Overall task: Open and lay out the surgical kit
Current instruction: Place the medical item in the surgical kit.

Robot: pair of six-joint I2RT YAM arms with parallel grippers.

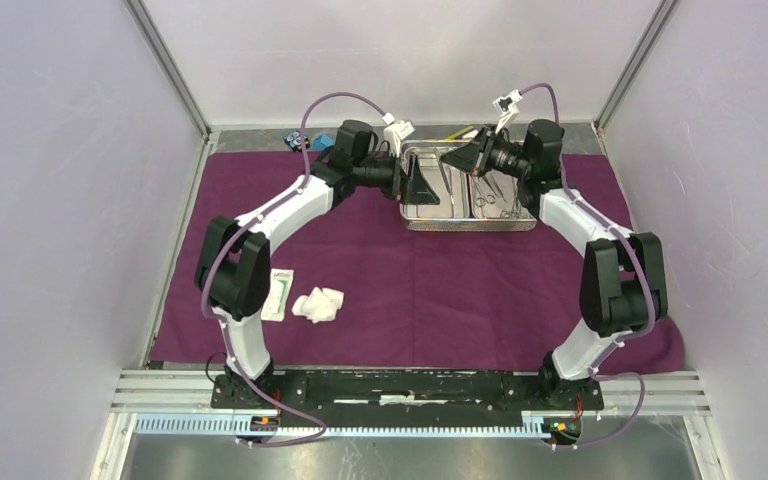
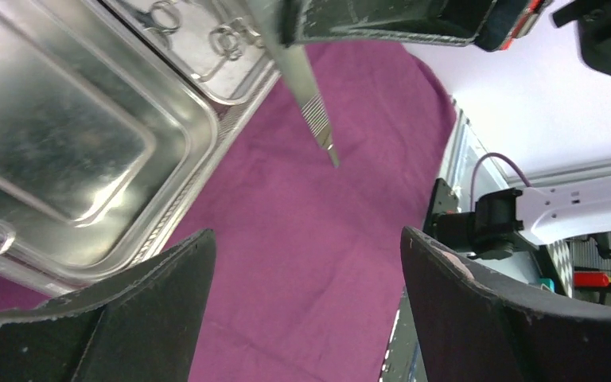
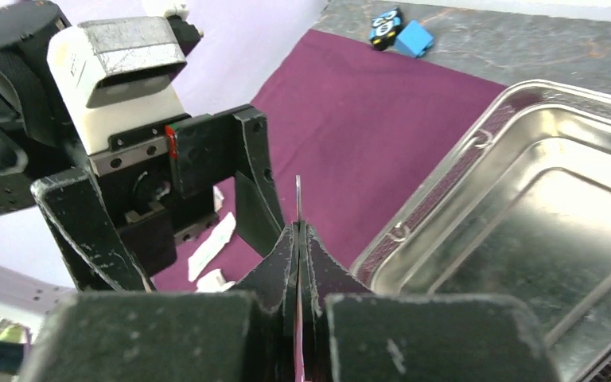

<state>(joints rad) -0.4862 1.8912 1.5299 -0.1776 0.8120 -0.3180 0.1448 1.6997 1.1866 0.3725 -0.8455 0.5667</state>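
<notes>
The dark-purple cloth wrap [image 1: 440, 290] lies spread flat over the table. The steel tray [image 1: 415, 222] stands on it at the back, and scissors-like clamps [image 1: 495, 196] lie in its right compartment. My right gripper [image 1: 457, 158] hovers over the tray, shut on a slim steel scalpel handle whose thin edge pokes out past the fingertips [image 3: 297, 199]. My left gripper [image 1: 422, 183] faces it from the left, wide open, with only cloth between its fingers [image 2: 167, 302]. White gauze wads [image 1: 318, 304] and a flat white packet [image 1: 278, 295] lie on the cloth at the near left.
Small blue and black blocks [image 1: 305, 140] sit on the bare table behind the cloth's back left corner. A yellowish item [image 1: 460, 130] lies behind the tray. Walls and metal posts close in the table on three sides.
</notes>
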